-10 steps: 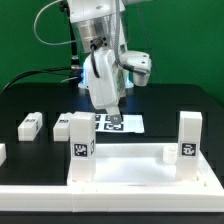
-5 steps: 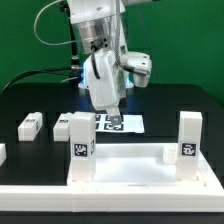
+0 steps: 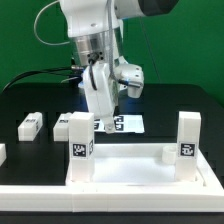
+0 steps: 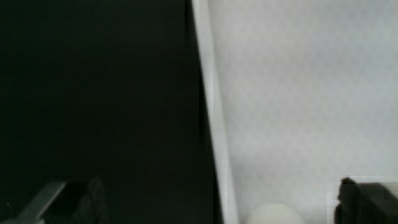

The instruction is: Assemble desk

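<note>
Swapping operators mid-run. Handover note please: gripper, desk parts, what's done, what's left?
gripper: open, empty, hanging low over the marker board.
tabletop: lies at the front, with two upright legs at its corners. How firmly they are seated cannot be told.
two loose legs: lying flat on the exterior view's left.
Done: two legs stand.
Left: likely to fetch and fit the loose legs.

No readable text, patterned tags (image 3: 81, 151) on legs (image 3: 187, 128)

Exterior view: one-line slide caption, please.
Open gripper hovers at the marker board edge, behind the tabletop carrying two upright legs.
</note>
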You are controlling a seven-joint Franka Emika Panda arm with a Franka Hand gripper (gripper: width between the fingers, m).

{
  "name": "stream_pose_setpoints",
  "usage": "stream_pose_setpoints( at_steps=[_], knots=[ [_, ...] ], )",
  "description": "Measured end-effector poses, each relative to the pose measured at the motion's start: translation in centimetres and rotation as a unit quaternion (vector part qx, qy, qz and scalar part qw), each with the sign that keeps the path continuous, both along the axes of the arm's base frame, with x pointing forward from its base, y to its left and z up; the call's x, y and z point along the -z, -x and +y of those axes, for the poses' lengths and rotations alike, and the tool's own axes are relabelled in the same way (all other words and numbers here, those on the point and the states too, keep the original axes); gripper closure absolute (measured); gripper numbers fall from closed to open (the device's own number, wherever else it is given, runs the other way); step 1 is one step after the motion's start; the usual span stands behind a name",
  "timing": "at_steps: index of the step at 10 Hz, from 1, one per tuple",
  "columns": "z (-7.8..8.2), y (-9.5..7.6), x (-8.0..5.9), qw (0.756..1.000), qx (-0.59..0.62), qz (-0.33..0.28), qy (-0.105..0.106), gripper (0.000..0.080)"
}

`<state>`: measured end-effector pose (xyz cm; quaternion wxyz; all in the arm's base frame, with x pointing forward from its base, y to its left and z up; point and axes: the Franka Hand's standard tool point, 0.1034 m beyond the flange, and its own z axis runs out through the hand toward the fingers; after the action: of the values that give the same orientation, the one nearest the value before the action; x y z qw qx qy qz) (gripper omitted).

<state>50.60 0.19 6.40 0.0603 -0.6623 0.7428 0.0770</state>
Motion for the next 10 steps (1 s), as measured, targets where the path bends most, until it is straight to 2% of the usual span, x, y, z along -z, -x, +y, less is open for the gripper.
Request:
stream_pose_setpoints(
  at_steps=[2, 5, 7, 8, 10],
  knots=[
    [1.1, 0.1, 1.6, 1.000, -0.010, 0.022, -0.004, 0.0150],
    [1.9, -0.2, 4.0, 1.000, -0.010, 0.022, 0.018, 0.0150],
    [3.4, -1.2, 4.5, 0.999, 0.013, -0.009, 0.045, 0.0150],
    [4.3, -1.1, 5.0, 0.999, 0.011, -0.007, 0.048, 0.0150],
    [4.8, -1.3, 5.3, 0.999, 0.007, 0.005, 0.042, 0.0150]
  ],
)
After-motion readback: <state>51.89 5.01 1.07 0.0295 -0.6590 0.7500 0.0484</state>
